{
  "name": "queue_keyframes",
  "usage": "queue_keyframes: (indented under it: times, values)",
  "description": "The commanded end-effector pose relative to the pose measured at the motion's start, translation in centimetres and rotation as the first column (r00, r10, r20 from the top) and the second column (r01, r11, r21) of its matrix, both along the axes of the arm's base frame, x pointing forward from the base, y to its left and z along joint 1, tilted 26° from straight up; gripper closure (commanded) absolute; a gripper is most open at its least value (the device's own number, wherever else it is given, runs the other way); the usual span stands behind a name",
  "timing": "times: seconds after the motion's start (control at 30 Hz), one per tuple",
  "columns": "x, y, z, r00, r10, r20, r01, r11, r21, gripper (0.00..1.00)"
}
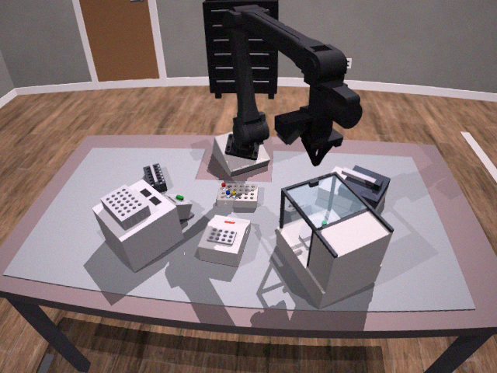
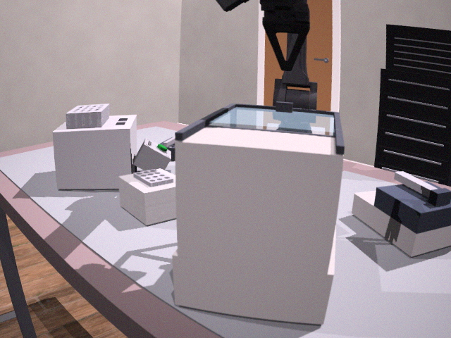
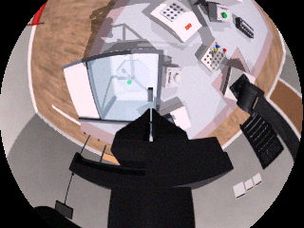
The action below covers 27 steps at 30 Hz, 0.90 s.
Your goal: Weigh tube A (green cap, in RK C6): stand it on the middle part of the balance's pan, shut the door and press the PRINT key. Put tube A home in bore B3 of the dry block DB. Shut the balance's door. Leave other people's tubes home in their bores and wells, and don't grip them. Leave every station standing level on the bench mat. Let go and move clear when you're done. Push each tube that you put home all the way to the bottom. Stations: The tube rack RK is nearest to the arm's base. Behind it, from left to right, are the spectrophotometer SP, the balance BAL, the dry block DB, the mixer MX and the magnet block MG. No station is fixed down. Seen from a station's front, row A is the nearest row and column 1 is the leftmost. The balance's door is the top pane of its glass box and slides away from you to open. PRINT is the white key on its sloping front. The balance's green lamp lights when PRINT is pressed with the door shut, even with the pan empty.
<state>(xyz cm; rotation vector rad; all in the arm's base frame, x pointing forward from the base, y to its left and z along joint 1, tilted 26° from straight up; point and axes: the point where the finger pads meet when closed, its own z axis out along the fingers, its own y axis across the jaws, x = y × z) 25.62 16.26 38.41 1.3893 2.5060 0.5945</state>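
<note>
Exterior view hides tube A behind the balance's [image 2: 254,218] white back; from the top you see only its green cap [image 1: 323,222] inside. Your gripper [image 1: 315,162] hangs clenched, empty, above.

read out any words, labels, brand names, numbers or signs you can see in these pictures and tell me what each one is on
No readable text appears in any view.
The red strip on the small white dry block shows no legible characters.
The two dark squares on the large white box with the grey perforated block are blank.
The white-bodied balance with the glass top pane shows only plain faces; its sloping front cannot be read.
</note>
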Motion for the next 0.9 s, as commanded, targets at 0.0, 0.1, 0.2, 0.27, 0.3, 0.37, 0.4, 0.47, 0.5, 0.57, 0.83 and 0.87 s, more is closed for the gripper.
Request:
queue_keyframes:
  times: [0.0,0.1,0.2,0.27,0.3,0.37,0.4,0.47,0.5,0.57,0.83,0.87]
  values:
    - [-0.7,0.1,-0.3,0.992,0.115,0.046,-0.114,0.993,-0.033,1.0]
    - [-0.9,-0.1,-2.2,0.978,0.201,0.064,-0.196,0.978,-0.074,1.0]
    - [-0.4,0.1,-2.9,0.957,0.286,0.054,-0.278,0.953,-0.123,1.0]
    - [-0.1,0.3,-0.7,0.937,0.332,0.107,-0.317,0.939,-0.135,1.0]
    - [-1.0,-0.2,-3.0,0.927,0.364,0.089,-0.348,0.925,-0.155,1.0]
    - [-1.0,-0.2,-3.0,0.927,0.364,0.089,-0.348,0.925,-0.155,1.0]
    - [-1.2,-0.2,-3.8,0.914,0.395,0.092,-0.376,0.911,-0.17,1.0]
    - [-1.3,-0.2,-4.1,0.887,0.451,0.097,-0.427,0.882,-0.2,1.0]
    - [-1.2,-0.2,-4.1,0.873,0.477,0.096,-0.45,0.867,-0.215,1.0]
    - [-1.4,-0.3,-4.9,0.841,0.531,0.101,-0.497,0.833,-0.245,1.0]
    - [-1.8,-0.5,-7.6,0.695,0.713,0.09,-0.646,0.674,-0.357,1.0]
    - [-1.8,-0.5,-7.8,0.673,0.735,0.086,-0.663,0.65,-0.372,1.0]
